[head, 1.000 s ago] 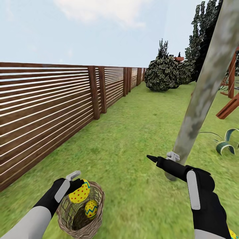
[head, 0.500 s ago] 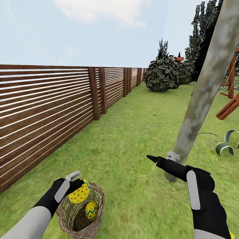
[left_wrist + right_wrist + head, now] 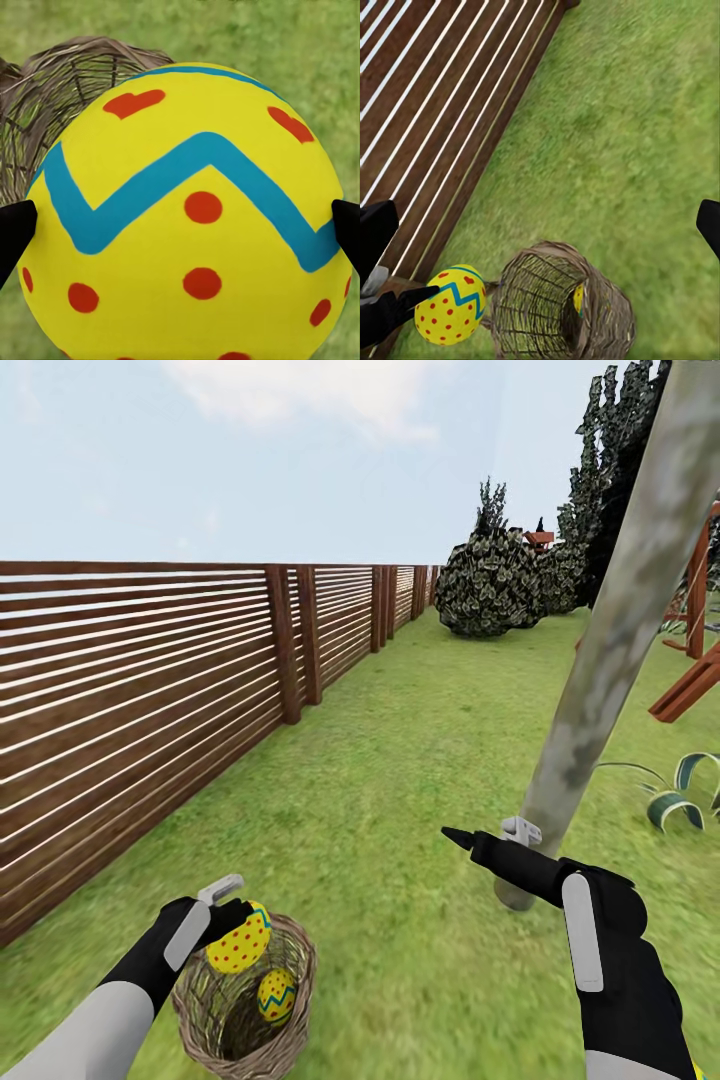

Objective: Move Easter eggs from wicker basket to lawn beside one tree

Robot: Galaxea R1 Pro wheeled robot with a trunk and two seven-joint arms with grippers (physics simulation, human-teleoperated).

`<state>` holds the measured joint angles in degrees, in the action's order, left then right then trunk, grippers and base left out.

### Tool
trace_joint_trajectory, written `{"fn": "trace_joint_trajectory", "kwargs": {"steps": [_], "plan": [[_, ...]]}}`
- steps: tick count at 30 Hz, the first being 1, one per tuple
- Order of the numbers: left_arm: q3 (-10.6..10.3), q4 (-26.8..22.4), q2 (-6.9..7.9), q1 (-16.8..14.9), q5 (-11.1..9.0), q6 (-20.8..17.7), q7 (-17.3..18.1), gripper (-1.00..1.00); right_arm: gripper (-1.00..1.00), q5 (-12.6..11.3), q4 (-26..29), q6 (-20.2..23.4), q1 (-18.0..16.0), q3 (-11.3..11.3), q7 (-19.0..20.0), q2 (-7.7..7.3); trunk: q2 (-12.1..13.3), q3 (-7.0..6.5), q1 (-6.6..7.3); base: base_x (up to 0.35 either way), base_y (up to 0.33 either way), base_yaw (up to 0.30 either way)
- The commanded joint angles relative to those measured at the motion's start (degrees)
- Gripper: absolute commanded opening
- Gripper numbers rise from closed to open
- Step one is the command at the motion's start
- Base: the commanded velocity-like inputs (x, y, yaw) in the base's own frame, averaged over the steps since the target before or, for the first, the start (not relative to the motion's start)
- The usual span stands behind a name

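Lower left of the head view: your left end effector [image 3: 228, 930] is clamped on one egg [image 3: 239, 939], held just above the rim of the wicker basket [image 3: 290, 1000], which sits on the lawn [image 3: 400, 780] with a second egg [image 3: 275, 996] inside. Lower right: your right end effector [image 3: 490, 837] holds nothing, its fingers spread apart, just beside the base of the pale tree trunk [image 3: 610, 640]. A brown slatted fence [image 3: 130, 700] runs along the left of the frame.
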<state>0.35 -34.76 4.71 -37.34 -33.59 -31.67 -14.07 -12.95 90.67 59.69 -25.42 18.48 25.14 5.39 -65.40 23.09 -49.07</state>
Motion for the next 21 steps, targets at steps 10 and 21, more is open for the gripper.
{"fn": "trace_joint_trajectory", "kwargs": {"steps": [10,21], "plan": [[0.0,-0.1,0.03,0.0,-0.6,-0.2,-0.4,-1.00,1.00,-0.5,0.0,0.3,-0.1,-0.2,0.3,0.06,4.0,-1.73,2.20,0.000,0.000,0.000],[0.0,-0.1,0.00,0.0,-0.6,-0.2,-0.4,-1.00,1.00,-2.5,0.0,0.3,-0.1,-0.3,0.3,-0.02,8.4,-4.09,4.62,0.000,0.000,-0.114]]}}
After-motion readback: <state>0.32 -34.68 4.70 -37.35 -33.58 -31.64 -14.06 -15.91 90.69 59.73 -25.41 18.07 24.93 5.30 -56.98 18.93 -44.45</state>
